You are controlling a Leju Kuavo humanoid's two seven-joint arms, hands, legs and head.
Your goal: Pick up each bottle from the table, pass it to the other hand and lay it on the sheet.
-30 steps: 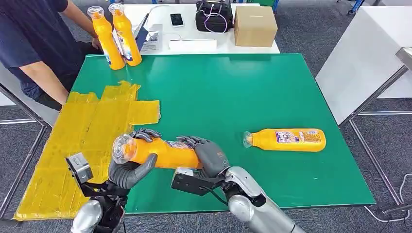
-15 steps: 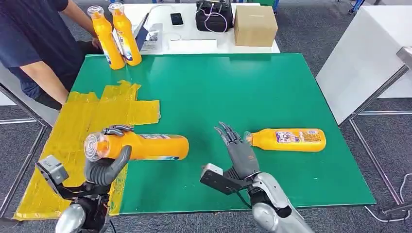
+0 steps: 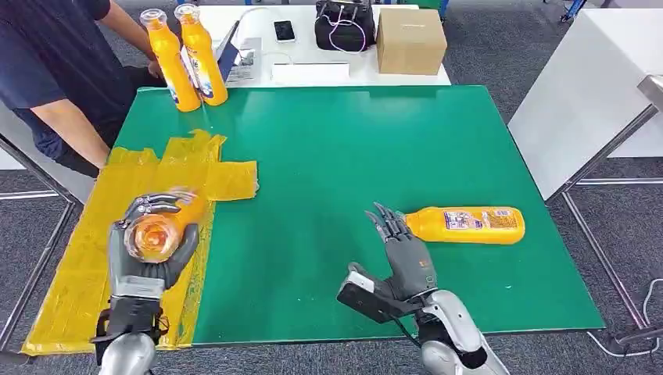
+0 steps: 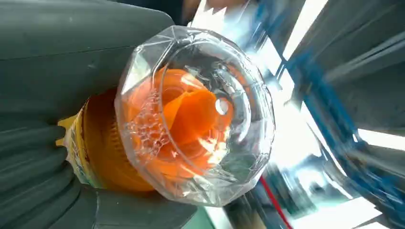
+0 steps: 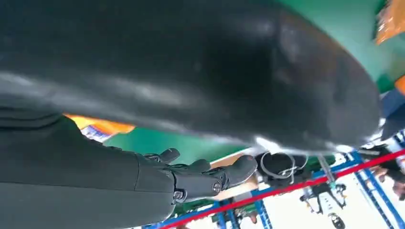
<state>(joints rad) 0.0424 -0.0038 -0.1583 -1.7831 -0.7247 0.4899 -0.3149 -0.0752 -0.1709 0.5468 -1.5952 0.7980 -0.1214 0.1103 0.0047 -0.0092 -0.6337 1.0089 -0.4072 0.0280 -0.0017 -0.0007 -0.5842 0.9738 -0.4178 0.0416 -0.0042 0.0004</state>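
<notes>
Since the earlier frames the bottle has gone from lying crosswise between both hands to being carried by the left hand alone, swung so that its clear cap end faces the head camera, and it is now above the yellow sheet at the desk's left side. The left hand's fingers are wrapped round the bottle's body; the left wrist view shows the cap close up with grey fingers beside it. The right hand has let go and drawn back; it stands with fingers spread and nothing in them, tips just beside the cap end of a second bottle lying on its side on the green surface. The hand-over looks done and the laying step is in hand: next the left hand should lower the bottle flat onto the sheet and release it. Two more bottles stand upright at the far left corner, near a seated person
</notes>
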